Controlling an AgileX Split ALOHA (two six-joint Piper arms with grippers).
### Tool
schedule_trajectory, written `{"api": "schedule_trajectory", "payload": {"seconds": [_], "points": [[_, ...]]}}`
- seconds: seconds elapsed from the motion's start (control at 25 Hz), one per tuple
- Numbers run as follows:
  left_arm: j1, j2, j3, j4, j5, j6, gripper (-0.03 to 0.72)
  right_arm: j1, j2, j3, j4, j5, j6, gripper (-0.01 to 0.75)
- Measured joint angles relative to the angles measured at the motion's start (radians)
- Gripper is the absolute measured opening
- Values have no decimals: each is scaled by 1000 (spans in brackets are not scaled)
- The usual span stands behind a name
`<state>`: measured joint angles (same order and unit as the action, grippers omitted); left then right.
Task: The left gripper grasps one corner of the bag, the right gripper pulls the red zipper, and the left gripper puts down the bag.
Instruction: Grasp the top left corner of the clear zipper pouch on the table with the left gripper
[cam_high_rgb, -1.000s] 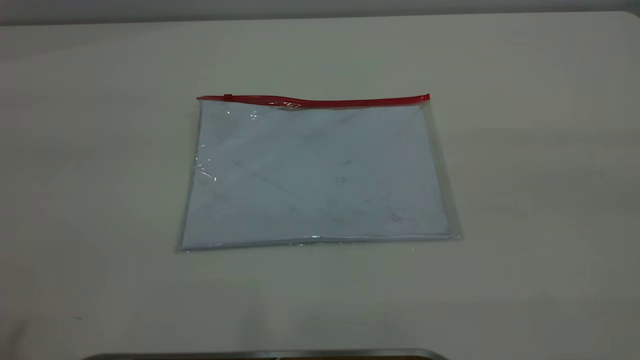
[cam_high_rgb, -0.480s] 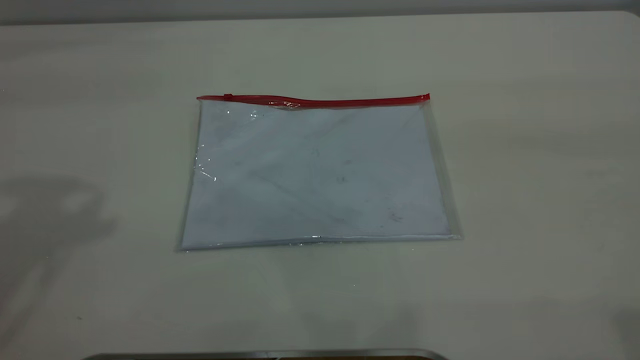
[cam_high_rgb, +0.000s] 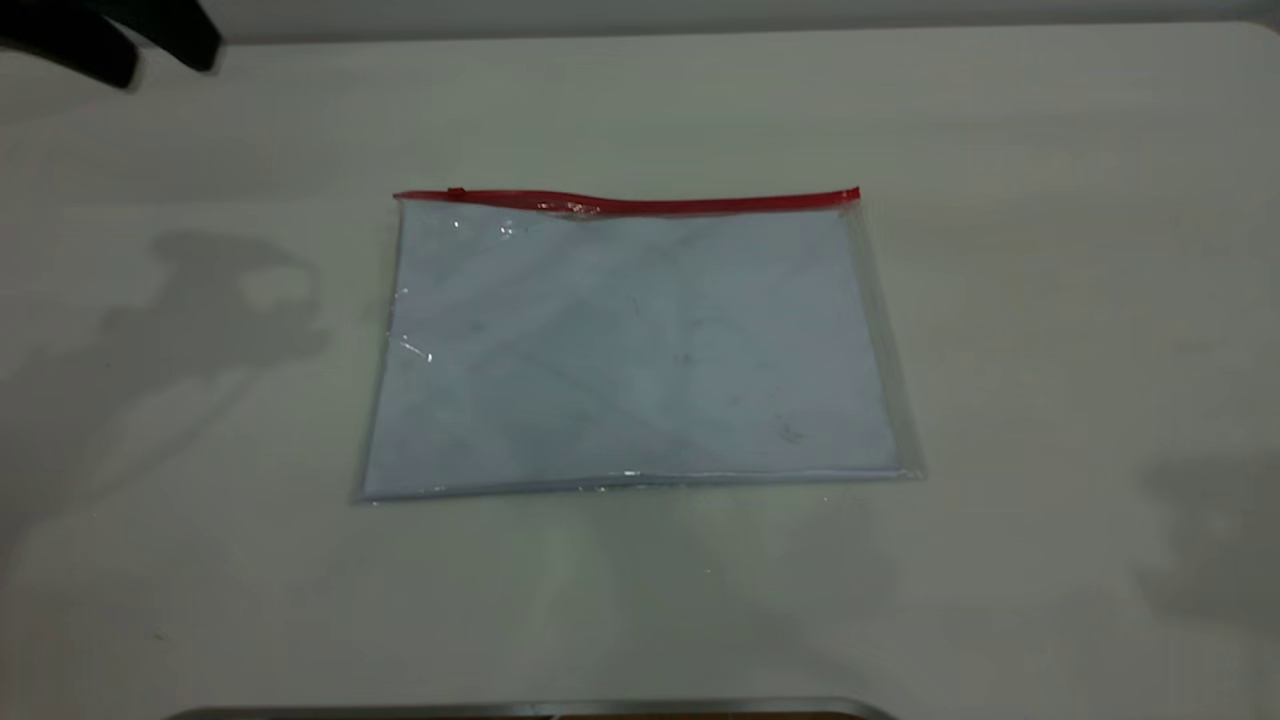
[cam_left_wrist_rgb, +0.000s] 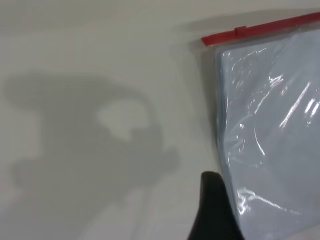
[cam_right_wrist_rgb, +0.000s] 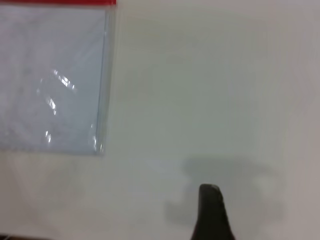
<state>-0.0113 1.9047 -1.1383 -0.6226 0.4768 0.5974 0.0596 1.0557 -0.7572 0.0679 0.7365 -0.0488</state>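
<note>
Two pincers are on their way, but neither has reached the large flat clear plastic bag (cam_high_rgb: 635, 345) with white paper sheets inside, which lies flat and untouched in the middle of the pale bench (cam_high_rgb: 1050, 200), its thin red zipper (cam_high_rgb: 640, 203) along the far edge. A second ago you had no arm in the exterior view at all; now the black left pincer (cam_high_rgb: 140, 55) has come in at the far left corner, high above the bench and well apart from the bag, and its shadow has slid closer across the bench. A second shadow has grown at the near right, so the right pincer (cam_right_wrist_rgb: 212, 215) is likely coming too, though you see only one black fingertip of it in its wrist view, and whether it is open cannot be told. The left pincer's two tips look spread apart, with nothing held. The slider sits near the zipper's left end, beside the far left clear-plastic corner (cam_left_wrist_rgb: 212, 45), the likely place for your first grasp.
</note>
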Motion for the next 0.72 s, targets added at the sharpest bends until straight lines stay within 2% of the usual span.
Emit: {"api": "schedule_trajectory", "payload": {"seconds": [0.12,0.36,0.72], "points": [[0,103,-39,-99,-4,112,587,0,86,-22,0,-51,-16,578],[0,273,-69,-300,-25,327,587,0,224,-50,0,-81,-31,578],[0,436,-87,-722,-47,748,587,0,327,-54,1,-146,-42,578]]}}
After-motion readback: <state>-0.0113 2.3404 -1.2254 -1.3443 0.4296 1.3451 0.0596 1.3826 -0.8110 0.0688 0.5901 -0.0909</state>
